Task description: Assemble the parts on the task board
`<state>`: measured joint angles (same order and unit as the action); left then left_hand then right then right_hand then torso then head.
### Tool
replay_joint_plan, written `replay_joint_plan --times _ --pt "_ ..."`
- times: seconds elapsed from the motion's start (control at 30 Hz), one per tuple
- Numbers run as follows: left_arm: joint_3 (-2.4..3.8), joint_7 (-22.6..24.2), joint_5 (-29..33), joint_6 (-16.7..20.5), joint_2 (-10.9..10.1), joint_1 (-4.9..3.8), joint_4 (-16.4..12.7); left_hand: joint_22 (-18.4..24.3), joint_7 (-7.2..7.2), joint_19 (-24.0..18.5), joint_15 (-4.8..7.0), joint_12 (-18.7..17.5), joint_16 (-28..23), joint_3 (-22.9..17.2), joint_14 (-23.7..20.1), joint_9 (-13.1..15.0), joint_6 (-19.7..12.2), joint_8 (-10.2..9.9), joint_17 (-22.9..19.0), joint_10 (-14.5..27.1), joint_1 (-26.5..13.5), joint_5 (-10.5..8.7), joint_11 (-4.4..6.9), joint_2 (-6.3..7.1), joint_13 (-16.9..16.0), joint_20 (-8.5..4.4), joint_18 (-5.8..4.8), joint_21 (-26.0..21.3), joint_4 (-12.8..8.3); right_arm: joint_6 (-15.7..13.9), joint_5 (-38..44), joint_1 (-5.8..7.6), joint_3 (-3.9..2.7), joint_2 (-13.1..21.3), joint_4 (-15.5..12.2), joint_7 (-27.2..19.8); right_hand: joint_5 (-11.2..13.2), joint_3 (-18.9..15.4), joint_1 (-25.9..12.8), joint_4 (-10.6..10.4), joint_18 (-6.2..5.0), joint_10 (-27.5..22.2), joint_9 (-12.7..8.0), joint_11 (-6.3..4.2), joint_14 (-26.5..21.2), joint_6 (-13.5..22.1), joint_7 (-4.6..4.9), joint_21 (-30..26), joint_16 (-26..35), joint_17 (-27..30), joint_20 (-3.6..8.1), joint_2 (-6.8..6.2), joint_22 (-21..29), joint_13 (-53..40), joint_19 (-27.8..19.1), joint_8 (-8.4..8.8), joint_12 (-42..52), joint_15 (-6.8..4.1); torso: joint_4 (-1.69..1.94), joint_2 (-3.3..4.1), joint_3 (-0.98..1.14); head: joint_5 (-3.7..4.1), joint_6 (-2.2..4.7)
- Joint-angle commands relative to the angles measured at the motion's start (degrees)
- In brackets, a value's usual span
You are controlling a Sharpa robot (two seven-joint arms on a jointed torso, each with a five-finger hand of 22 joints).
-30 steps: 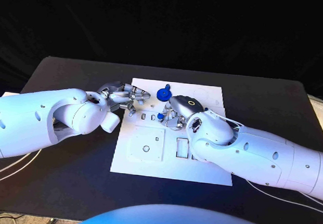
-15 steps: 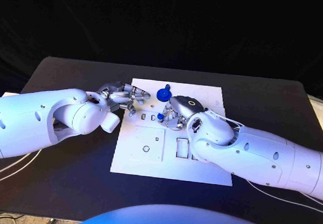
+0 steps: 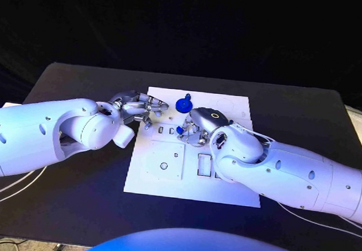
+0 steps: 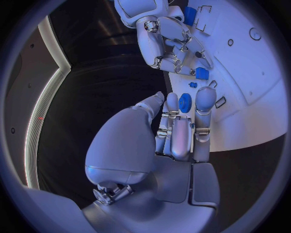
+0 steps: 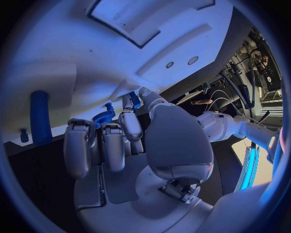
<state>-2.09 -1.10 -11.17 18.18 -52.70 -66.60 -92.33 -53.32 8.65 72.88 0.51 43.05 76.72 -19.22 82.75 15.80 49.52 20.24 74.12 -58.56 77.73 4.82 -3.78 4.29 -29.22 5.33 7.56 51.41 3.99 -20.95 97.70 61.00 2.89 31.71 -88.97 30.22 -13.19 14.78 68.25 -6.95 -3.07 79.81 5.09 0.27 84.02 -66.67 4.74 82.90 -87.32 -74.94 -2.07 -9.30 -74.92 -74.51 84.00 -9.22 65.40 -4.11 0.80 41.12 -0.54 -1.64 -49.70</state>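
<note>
The white task board (image 3: 195, 185) lies in the middle of the black table. A blue gear (image 3: 184, 105) with a small blue knob (image 3: 187, 96) beside it sits near the board's far edge, between my two hands. My left hand (image 3: 137, 108) hovers at the board's left edge with its fingers (image 4: 204, 102) stretched toward the gear (image 4: 185, 102) and nothing in them. My right hand (image 3: 194, 126) is over the board's middle and pinches a small blue part (image 5: 135, 99) between thumb and fingertip. That part (image 4: 202, 74) sits at the right hand's fingertips, well above the board.
The board has rectangular recesses (image 3: 164, 161) and slots (image 3: 204, 165) on its near half, partly covered by my right arm. A blue rod (image 5: 40, 116) and a small blue piece (image 5: 23, 135) lie on the board (image 5: 60, 53). Black table surrounds the board.
</note>
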Motion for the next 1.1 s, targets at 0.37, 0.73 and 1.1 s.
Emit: replay_joint_plan --times 0.37,0.73,1.1 --pt "0.04 0.3 -0.1 -0.4 0.1 0.01 0.0 0.0 -0.04 -0.3 -0.03 0.2 0.2 -0.1 -0.4 0.0 0.5 -0.2 -0.1 0.4 0.6 -0.10 0.12 -0.01 0.1 0.18 1.10 -0.4 -0.4 2.3 0.6 -0.11 0.08 0.5 -0.4 0.4 0.2 -0.3 0.5 0.0 0.21 -0.3 0.0 0.03 5.2 0.4 0.09 -0.3 0.4 -11.7 -0.44 -0.42 -2.3 -0.1 0.2 0.33 -0.2 0.52 0.02 0.02 -0.01 -0.08 -0.17" --pt "0.04 0.3 -0.1 -0.3 0.1 0.02 0.0 0.1 -0.04 -0.3 -0.04 0.2 0.2 -0.1 -0.4 -0.1 0.5 -0.3 -0.1 0.4 0.6 -0.09 0.12 -0.04 0.1 0.19 1.11 -0.5 -0.4 2.6 0.6 -0.12 0.09 0.7 -0.6 0.3 0.1 -0.3 1.1 0.2 0.21 -0.4 0.0 0.01 5.2 0.4 0.08 -0.3 0.4 -11.6 -0.44 -0.43 -2.3 -0.1 0.2 0.31 -0.2 0.50 -0.01 0.01 -0.01 -0.06 -0.30" --pt "0.04 0.3 -0.1 -0.3 0.1 0.02 0.0 0.1 -0.04 -0.3 -0.04 0.2 0.2 -0.1 -0.4 -0.1 0.5 -0.3 -0.1 0.4 0.6 -0.09 0.12 -0.04 0.1 0.19 1.11 -0.5 -0.4 2.8 0.6 -0.15 0.15 0.8 -1.2 0.0 0.1 -0.3 1.6 0.3 0.20 -0.4 0.0 0.00 5.2 0.4 0.08 -0.4 0.4 -11.6 -0.43 -0.47 -2.2 -0.1 0.2 0.29 -0.2 0.49 0.01 0.00 -0.01 -0.01 -0.30"
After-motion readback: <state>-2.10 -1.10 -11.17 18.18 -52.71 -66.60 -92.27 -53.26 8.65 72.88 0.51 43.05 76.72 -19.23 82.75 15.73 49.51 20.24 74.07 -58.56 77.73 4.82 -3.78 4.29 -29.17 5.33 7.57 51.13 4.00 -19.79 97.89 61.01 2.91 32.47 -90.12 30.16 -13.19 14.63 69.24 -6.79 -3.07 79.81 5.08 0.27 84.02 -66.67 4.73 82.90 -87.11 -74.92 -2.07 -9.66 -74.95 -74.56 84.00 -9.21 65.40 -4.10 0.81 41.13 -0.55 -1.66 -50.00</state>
